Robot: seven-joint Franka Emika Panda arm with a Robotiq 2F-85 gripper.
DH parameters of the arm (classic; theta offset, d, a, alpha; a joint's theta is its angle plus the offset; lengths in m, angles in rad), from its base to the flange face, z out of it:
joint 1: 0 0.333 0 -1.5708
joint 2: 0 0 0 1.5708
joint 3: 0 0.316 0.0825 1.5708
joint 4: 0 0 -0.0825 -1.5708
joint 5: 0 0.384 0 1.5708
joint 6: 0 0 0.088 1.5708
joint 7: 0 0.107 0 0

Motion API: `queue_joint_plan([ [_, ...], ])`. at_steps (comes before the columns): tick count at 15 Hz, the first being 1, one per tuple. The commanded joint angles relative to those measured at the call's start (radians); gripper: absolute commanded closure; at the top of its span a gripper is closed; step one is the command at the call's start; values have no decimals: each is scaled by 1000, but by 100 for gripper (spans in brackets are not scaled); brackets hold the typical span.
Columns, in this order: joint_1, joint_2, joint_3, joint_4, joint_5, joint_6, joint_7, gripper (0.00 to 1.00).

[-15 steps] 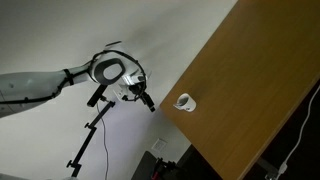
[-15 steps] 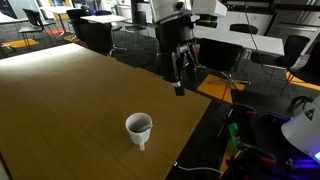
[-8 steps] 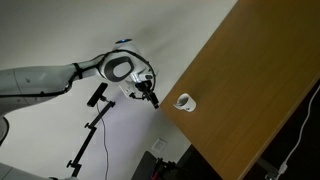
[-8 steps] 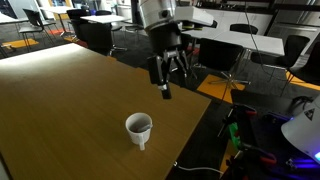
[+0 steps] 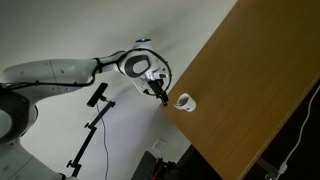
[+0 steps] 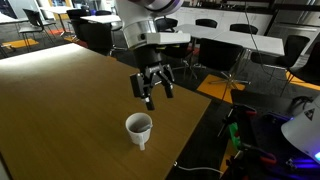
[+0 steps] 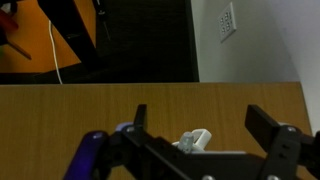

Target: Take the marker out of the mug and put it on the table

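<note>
While the jaws hung spread and empty above the small white round mug (image 6: pixel 139 127) on the brown wooden desk (image 6: pixel 60 95), a marker showed below them; an off-centre descent might topple the mug.

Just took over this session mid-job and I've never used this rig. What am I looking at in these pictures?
It is one robot arm ending in a two-fingered pincer. Two pictures come from cameras outside the robot; the third sits on its wrist. On the brown table stands a white mug, near the edge. The pincer hangs open above it, not touching, holding nothing. A marker stands in the mug.
</note>
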Motion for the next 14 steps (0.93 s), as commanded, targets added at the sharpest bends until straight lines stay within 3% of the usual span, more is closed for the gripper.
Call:
queue_joint_plan([
  [1, 9, 76, -8, 91, 1, -54, 46, 0],
  [14, 11, 260, -4, 188, -4, -35, 25, 0],
])
